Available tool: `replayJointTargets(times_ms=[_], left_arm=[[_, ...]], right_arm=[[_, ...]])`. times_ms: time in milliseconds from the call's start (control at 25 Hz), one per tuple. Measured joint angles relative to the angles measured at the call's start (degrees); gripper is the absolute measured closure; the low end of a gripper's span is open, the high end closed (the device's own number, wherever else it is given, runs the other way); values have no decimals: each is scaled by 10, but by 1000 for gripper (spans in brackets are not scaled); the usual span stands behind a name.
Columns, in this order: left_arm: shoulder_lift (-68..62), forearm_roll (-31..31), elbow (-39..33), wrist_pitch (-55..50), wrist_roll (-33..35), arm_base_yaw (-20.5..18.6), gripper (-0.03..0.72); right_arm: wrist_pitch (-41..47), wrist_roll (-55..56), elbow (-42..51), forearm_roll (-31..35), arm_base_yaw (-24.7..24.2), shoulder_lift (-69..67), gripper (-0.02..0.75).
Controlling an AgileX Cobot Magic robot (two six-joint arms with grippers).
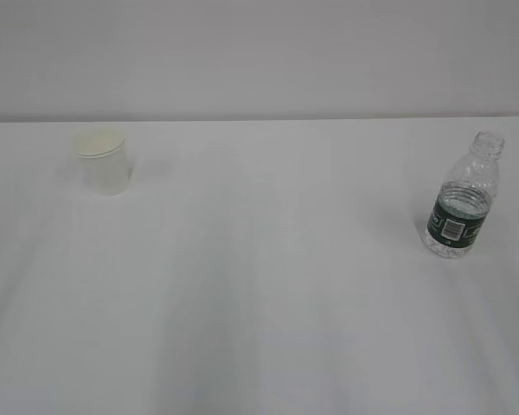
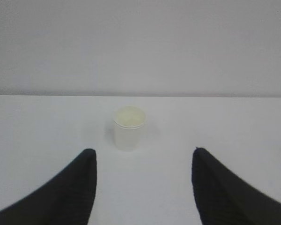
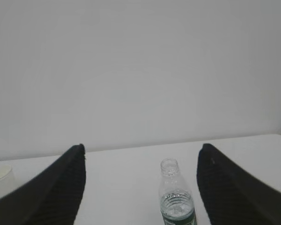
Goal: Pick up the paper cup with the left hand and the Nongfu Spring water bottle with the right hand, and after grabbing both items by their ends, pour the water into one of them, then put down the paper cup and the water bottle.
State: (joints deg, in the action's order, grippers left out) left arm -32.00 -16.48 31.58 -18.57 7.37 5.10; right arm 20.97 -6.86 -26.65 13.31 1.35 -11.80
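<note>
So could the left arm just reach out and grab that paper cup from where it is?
Probably yes: the left gripper is open, the paper cup stands upright straight ahead between its fingers, and only bare table lies between them.

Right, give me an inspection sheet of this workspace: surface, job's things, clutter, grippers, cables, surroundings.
Surface: white table, bare between the two items.
Paper cup: upright at far left, nothing touching it.
Water bottle: upright at right, uncapped, a little water seen inside; free.
Clutter: nothing seen.
Left gripper: open, short of the cup, which sits centred ahead between the fingers.
Right gripper: open, bottle ahead between the fingers, not touching.
Cables: nothing seen.
Surroundings: plain pale wall behind the table.
</note>
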Motion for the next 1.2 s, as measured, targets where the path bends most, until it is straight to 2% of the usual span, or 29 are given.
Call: replayJointTargets(times_ms=[200, 480, 640, 1000, 1200], left_arm=[[-52, -4, -1, 81, 0, 33, 228], [-118, -6, -6, 186, 0, 48, 228], [-161, -8, -35, 265, 0, 63, 228], [-248, -8, -103, 448, 0, 138, 228], [-311, -8, -111, 515, -15, 147, 228]], right_arm=[[-39, -5, 0, 0, 0, -72, 183], [-134, -9, 3, 0, 0, -157, 183], [-191, -10, 25, 0, 0, -174, 187], [-260, -10, 98, -26, 0, -181, 235], [-302, -3, 128, -61, 0, -181, 236]])
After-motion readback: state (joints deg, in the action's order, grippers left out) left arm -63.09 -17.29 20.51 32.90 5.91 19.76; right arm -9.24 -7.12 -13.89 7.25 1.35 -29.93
